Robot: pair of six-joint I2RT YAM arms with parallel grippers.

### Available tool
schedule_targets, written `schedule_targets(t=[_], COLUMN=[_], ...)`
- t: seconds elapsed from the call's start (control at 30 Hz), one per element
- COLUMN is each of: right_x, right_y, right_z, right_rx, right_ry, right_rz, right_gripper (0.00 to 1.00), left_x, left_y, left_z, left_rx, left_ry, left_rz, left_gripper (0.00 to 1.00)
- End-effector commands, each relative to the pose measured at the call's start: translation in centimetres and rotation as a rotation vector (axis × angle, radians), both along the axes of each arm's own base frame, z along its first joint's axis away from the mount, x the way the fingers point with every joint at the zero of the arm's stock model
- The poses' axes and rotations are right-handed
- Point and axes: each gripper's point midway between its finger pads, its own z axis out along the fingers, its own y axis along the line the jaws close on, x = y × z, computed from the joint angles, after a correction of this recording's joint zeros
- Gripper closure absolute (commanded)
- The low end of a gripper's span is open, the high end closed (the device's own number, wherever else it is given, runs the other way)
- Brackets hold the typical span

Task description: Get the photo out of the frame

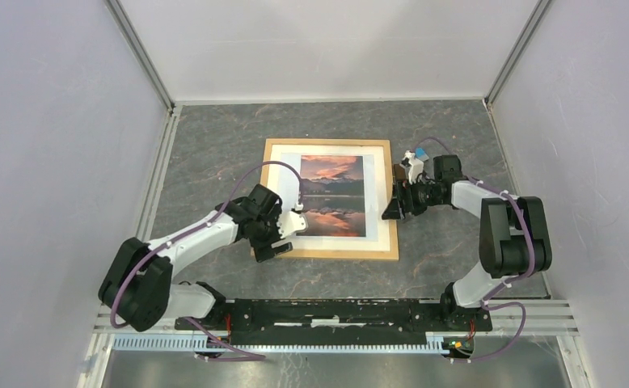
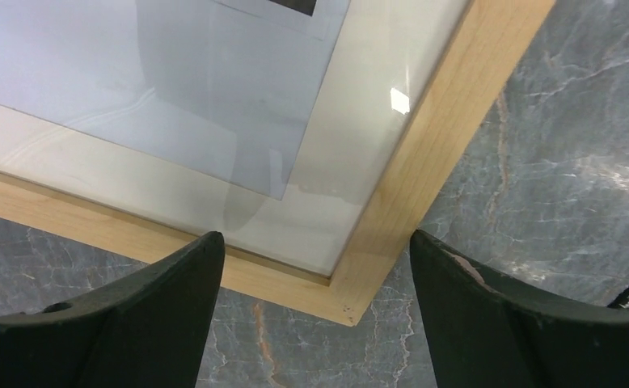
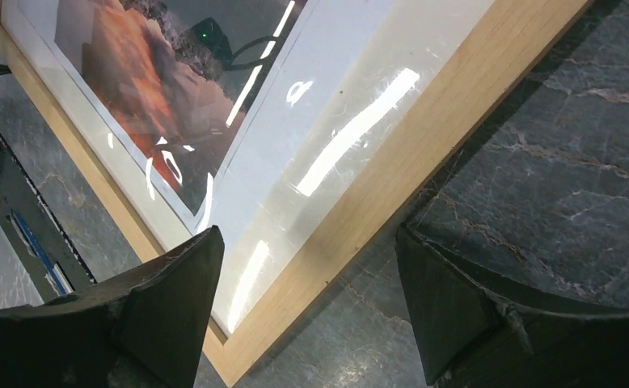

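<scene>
The frame (image 1: 327,143) lies flat and face up on the grey marbled desk (image 1: 214,145), and I place everything else from it. The photo (image 1: 331,194) is inside it behind glass, its orange sky and mirrored water framed by a white border within the light-wood rim. The glass shows streaks of reflected light in my right wrist view.

My left gripper (image 2: 315,242) hangs over the frame's near left corner. Its jaws are spread wide with nothing between them but that corner. One finger (image 2: 158,315) sits over the left rim, and the other (image 2: 489,323) is over bare desk just outside the near side of the frame. The corner joint of the rim shows plainly in the gap. I cannot tell from these views whether either fingertip touches the wood.

My right gripper (image 3: 307,238) is at the frame's right side, about halfway along that rim. Its jaws are also wide apart and hold nothing. One finger (image 3: 149,315) is over the glass just inside the rim, and the other (image 3: 473,315) is over the desk just outside it, so the wooden rim runs through the gap. Here too I cannot tell whether the fingers touch the frame.
</scene>
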Motion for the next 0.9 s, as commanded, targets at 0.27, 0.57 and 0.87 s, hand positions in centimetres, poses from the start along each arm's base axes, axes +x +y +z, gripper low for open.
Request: schedule_targets(t=[0.27,0.57,0.87], right_x=[-2.8,-3.0,-2.8], right_y=[0.1,-2.2,-4.3], right_z=[-0.3,-0.2,-0.5], right_rx=[-0.005,-0.011,0.002], right_ry=[0.083,0.085,0.106], right_rz=[-0.025,-0.11,-0.186], right_gripper=[0.13,0.13,0.13], left_x=[-1.3,-1.6,-2.0], left_y=[-8.5,-14.2,-17.3], left_z=[4.5,3.4,1.3], left_rx=[-0.128,-0.095,-0.05], left_ry=[-0.049,-0.077,-0.103], left_rz=[-0.247,-0.323,-0.352], left_gripper=[0.24,0.28,0.32])
